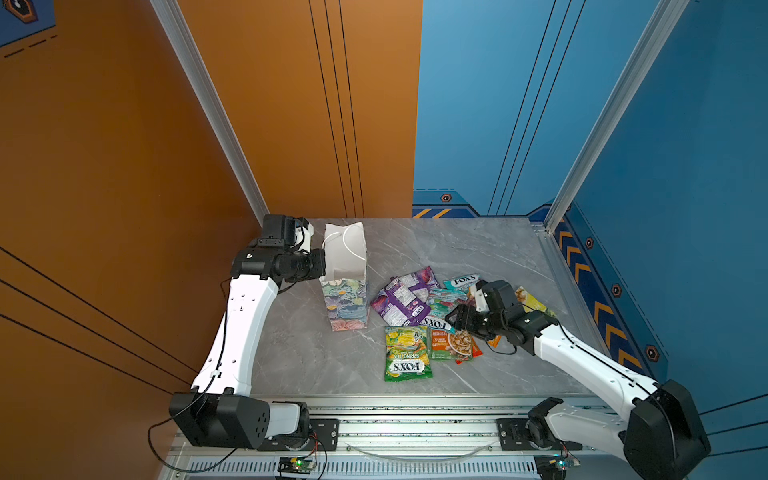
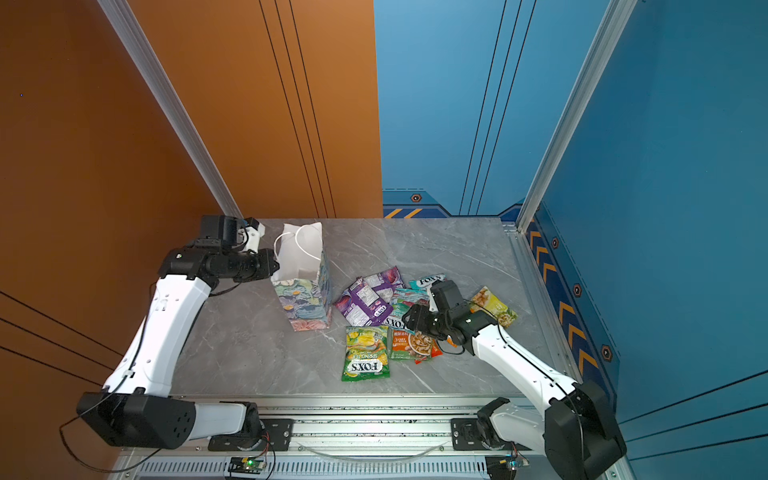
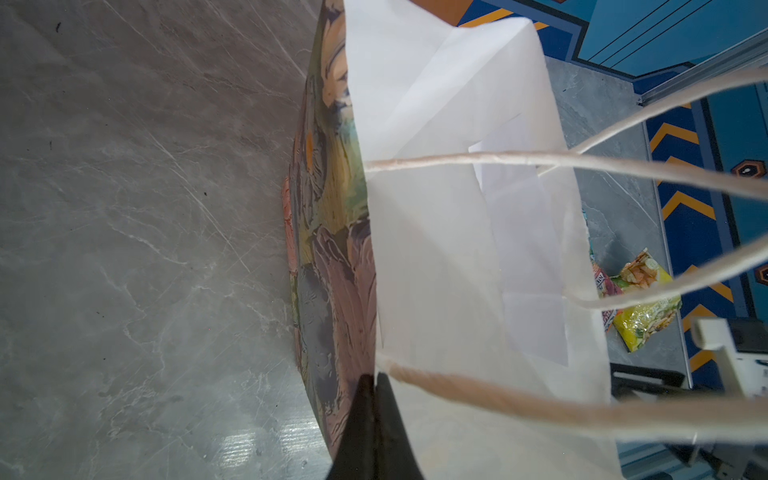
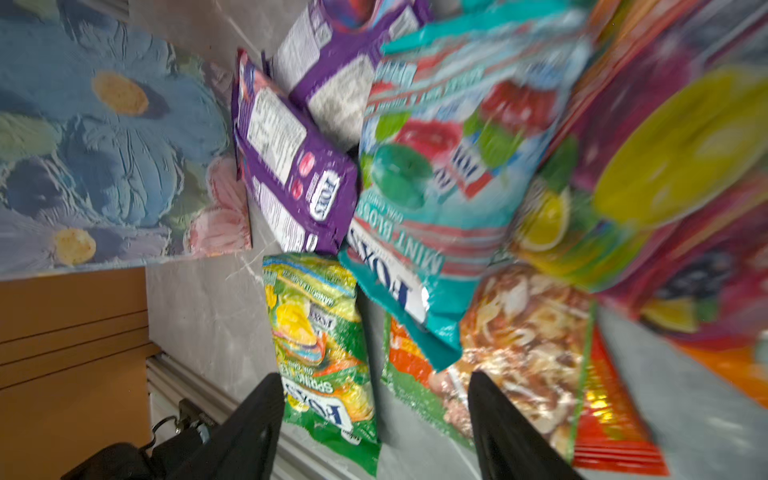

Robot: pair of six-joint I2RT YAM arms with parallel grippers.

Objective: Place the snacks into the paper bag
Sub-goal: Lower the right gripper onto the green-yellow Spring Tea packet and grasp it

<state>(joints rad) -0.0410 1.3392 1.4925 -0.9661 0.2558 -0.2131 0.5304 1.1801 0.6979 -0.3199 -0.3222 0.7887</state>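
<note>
**Bag being held open while the right arm is hovering over the snacks**

The left gripper point(image 3: 373, 384) is pinching the rim of the paper bag point(image 1: 345, 286), jaws closed on the wall. That is probably keeping the bag upright and its mouth wide for loading. The bag is standing on the left of the desk point(image 1: 311, 365), and no packet is showing against its white lining.

The right gripper point(image 4: 374, 380) is hanging low over the snacks with its jaws apart and nothing between them. It is straddling the gap between the green packet point(image 1: 407, 355) and the green-orange sachet point(image 1: 451, 344). The teal packet point(image 1: 441, 306) and purple packets point(image 1: 400, 300) are overlapping just beside the bag, and the yellow-green sachet point(image 1: 535, 301) is lying farthest from it.

The desk is grey and marble-patterned. It is sitting between an orange wall point(image 1: 124, 166) and a blue wall point(image 1: 498, 104).
</note>
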